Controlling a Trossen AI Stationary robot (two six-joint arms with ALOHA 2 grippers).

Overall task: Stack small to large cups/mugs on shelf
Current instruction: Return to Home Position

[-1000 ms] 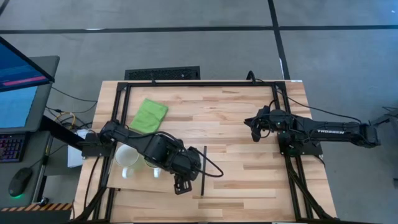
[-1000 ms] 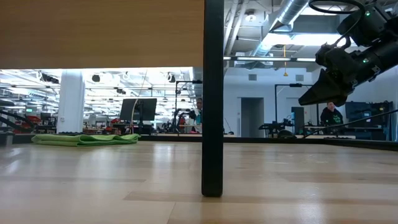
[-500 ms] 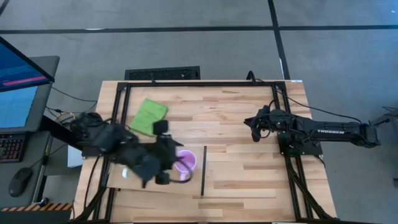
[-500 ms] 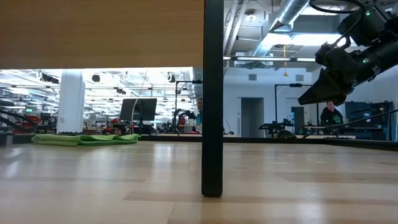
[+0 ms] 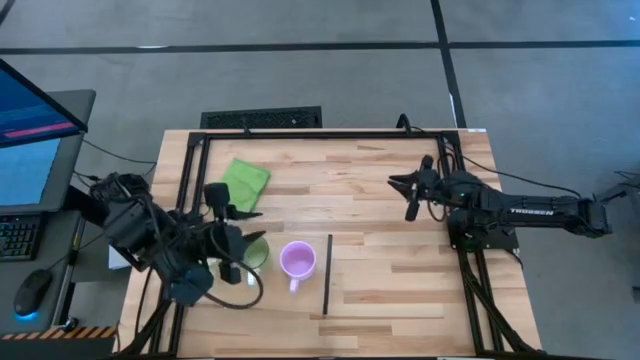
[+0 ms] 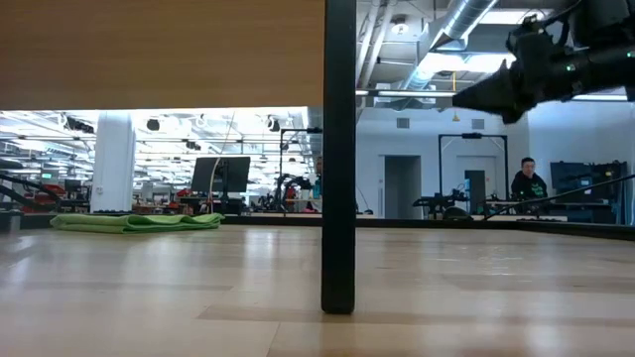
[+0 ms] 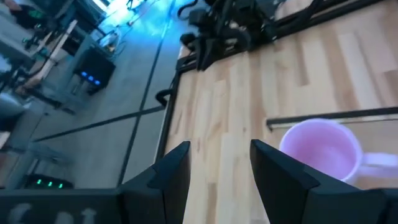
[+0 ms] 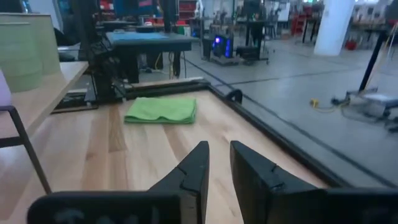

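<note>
Well, my left hand (image 7: 214, 177) hangs empty, fingers (image 7: 168, 180) apart, near the purple mug (image 5: 297, 261) on the shelf (image 5: 300, 298). The green mug (image 5: 256, 250) seems half hidden under that arm, so a careless swing could topple it. Right hand (image 5: 405, 196) waits slightly parted, well apart.

The pale shelf board (image 5: 285, 300) lies near the front left corner of the table (image 5: 400, 290), with its dark strip (image 5: 327, 275) on the side facing the table's middle. A light purple mug (image 5: 298, 260) stands upright on the board, just beside the strip, its handle toward the front edge. Next to it, a green mug (image 5: 259, 250) is half hidden under the left arm. The left pincer (image 5: 228, 205) is between the mugs and a folded green cloth (image 5: 240, 184) near the back left. The right pincer (image 5: 405, 195) hangs over the table's right half.
</note>
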